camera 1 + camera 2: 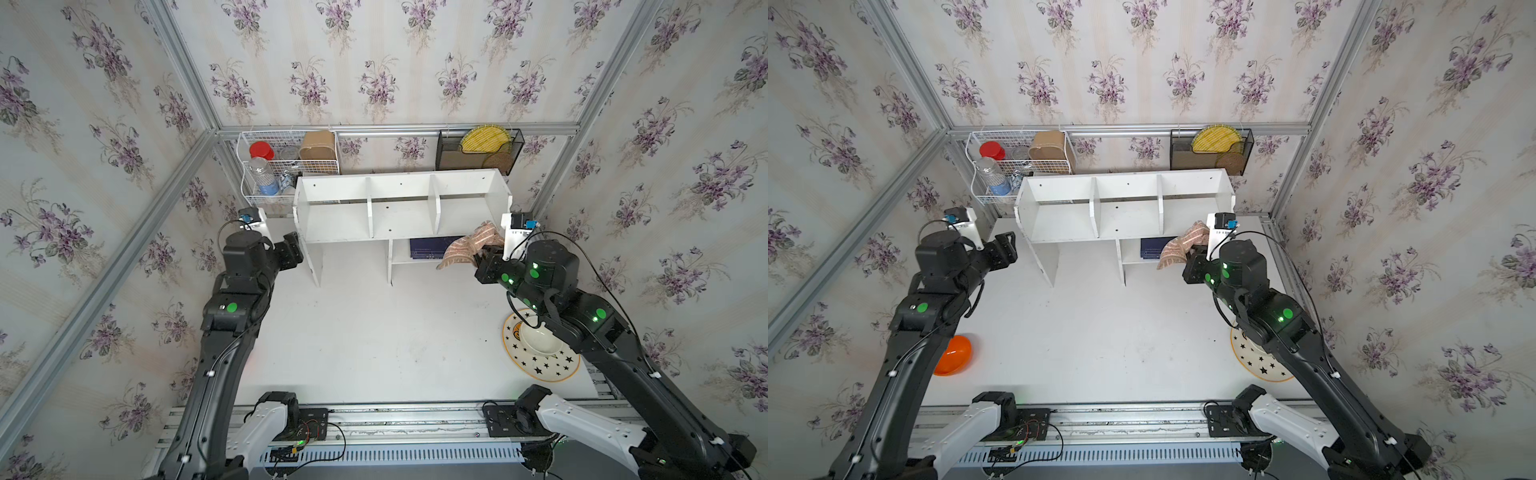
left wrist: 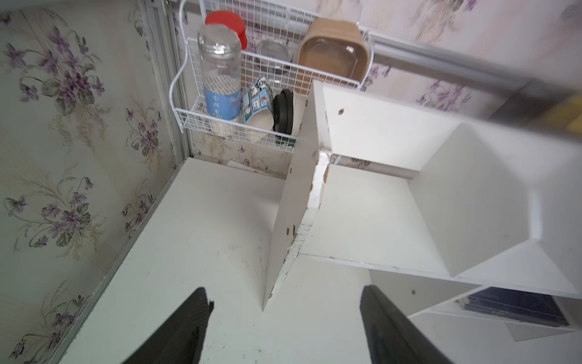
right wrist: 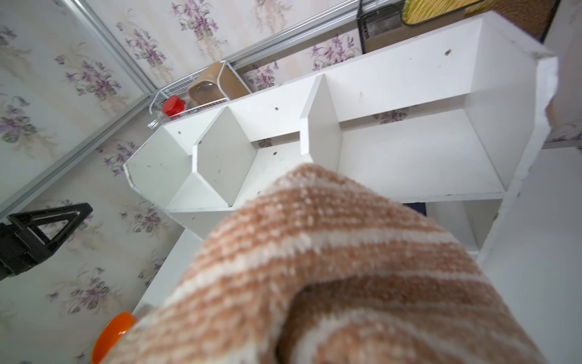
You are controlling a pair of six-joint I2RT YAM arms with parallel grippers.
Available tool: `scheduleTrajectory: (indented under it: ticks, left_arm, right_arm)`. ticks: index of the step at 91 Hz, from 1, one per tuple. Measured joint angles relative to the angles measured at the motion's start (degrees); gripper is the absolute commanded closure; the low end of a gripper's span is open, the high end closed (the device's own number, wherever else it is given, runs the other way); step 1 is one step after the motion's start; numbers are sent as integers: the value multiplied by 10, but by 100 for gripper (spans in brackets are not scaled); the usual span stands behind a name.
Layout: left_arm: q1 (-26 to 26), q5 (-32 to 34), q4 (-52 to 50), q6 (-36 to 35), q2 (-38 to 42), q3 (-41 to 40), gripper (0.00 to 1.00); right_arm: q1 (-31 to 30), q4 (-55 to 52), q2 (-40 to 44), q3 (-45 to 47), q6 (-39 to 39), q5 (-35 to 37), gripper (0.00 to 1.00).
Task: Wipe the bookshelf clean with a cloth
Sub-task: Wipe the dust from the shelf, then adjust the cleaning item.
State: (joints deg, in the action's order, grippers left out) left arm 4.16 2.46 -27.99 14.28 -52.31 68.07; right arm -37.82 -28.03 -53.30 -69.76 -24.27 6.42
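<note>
One cloth (image 3: pixel 330 268), one three-compartment bookshelf (image 1: pixel 401 189).

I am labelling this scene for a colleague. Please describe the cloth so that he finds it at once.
Find the white bookshelf by the back wall. At its right end, in front of the lower shelf, the right gripper holds the cloth. It is the only soft thing there: tan-brown with thin white stripes.
</note>
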Motion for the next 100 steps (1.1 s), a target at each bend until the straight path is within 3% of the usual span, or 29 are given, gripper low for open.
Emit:
scheduleTrajectory:
  ticks: [7,14,25,34,46,67,80,89,97,100]
  left_arm:
    - [15,-40,-2,24,43,-8,19]
    - [54,-124,26,45,76,-31,19]
    - [165,-295,138,81,95,-94,13]
    - [233,-384,216,101,88,-119,12]
    - [264,-454,342,148,39,-140,12]
    - [269,-487,512,236,-39,-147,14]
    - [269,-499,602,282,-58,-162,28]
    - [270,-503,637,302,-60,-170,57]
    - [270,-508,661,309,-64,-170,98]
    - [270,-510,669,309,-67,-168,100]
  right_arm:
    - [-5,12,12,18,-2,-70,100]
    - [-8,37,10,30,-13,-143,100]
    - [-8,119,-12,41,-36,-267,100]
    - [-10,204,-37,49,-72,-352,100]
    - [-23,312,-75,49,-115,-430,100]
    - [-50,421,-118,49,-155,-498,100]
    - [-56,495,-119,83,-193,-521,100]
    - [-55,542,-120,104,-220,-529,100]
    - [-55,571,-122,115,-240,-531,100]
    - [-55,578,-123,117,-241,-531,100]
